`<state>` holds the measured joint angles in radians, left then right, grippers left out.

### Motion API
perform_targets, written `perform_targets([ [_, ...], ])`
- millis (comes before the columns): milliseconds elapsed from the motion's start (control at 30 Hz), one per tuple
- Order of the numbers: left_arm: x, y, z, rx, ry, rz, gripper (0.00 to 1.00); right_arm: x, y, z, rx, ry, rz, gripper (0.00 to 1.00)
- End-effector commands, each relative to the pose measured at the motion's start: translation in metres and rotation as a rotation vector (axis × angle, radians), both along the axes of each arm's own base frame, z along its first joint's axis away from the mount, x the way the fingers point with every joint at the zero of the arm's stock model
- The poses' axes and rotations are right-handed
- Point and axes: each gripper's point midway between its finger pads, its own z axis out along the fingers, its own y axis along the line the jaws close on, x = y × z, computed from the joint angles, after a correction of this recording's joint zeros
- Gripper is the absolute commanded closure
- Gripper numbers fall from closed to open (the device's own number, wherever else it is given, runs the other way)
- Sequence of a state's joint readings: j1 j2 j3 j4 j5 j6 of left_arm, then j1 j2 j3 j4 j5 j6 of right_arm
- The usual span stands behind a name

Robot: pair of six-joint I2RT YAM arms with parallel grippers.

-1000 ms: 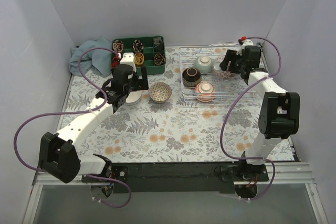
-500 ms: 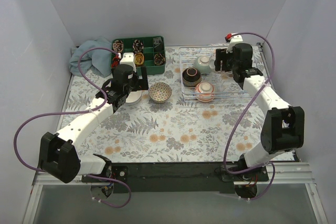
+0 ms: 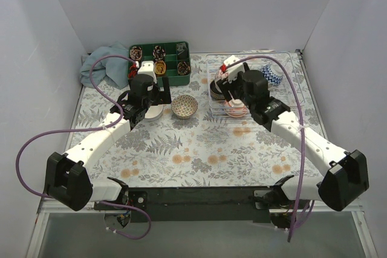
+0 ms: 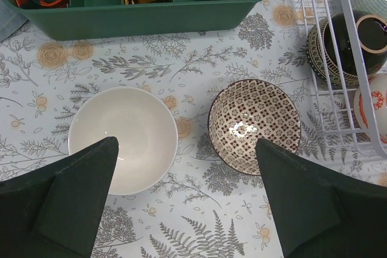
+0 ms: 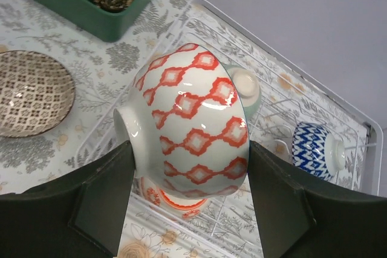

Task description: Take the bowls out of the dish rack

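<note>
Bowl with red diamonds [image 5: 187, 113] clamped on its side between the right gripper [image 5: 190, 146] fingers, over the dish rack [image 3: 284, 98].
Rack sits far right on the table [image 4: 199, 64]. Blue bowl [image 5: 314, 149] shows in it. Pale green bowl [image 5: 247, 86] and another red-patterned one [image 5: 175, 200] are mostly hidden by the held bowl. Left gripper [image 4: 186, 146] fingers spread wide (bases cut off) above white bowl [image 4: 124, 137] and brown patterned bowl [image 4: 254, 122].
</note>
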<state>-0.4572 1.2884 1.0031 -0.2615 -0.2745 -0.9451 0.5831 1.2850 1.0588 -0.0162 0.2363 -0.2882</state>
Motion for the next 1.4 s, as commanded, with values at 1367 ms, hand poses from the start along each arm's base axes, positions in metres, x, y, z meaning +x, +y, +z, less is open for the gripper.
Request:
perform_targets([
  [1367, -0.081, -0.122, 0.005, -0.555, 0.706, -0.358, 0.25, -0.132, 0.108, 0.002, -0.478, -0.680, 0.272, 0.94],
])
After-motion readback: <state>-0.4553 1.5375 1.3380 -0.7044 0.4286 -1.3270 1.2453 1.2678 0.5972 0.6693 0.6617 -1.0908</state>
